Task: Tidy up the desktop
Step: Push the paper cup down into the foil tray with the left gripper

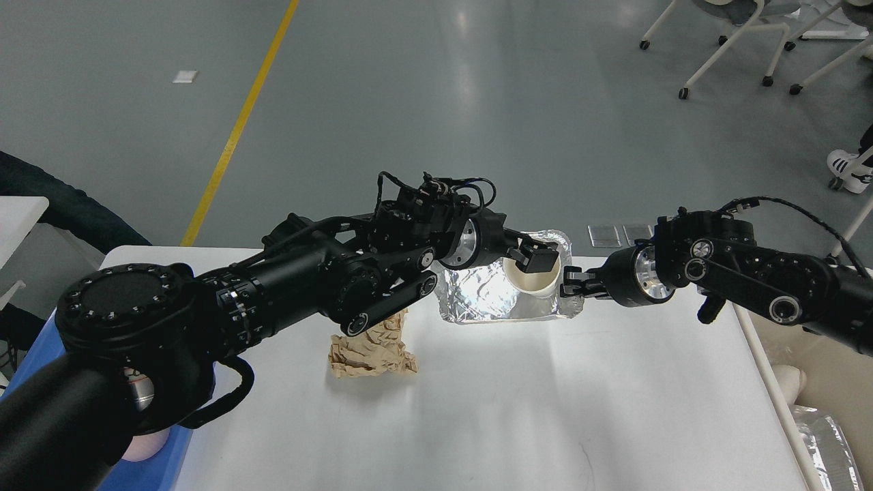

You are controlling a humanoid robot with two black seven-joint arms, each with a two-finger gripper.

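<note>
The white desktop (511, 395) fills the lower half of the head view. A silver foil tray (484, 293) is held up above its far edge with a white paper cup (534, 281) standing upright inside it. My left gripper (530, 256) hovers just above the cup's rim with its fingers apart, holding nothing. My right gripper (570, 281) is shut on the tray's right rim. A crumpled brown paper ball (372, 349) lies on the desktop, partly hidden under my left arm.
A blue plastic tray (181, 450) holding a pinkish cup (144, 447) stands off the desktop's left edge. A cream-coloured bin (822, 382) at the right holds a white cup (788, 378) and foil (825, 443). Chairs stand far back right.
</note>
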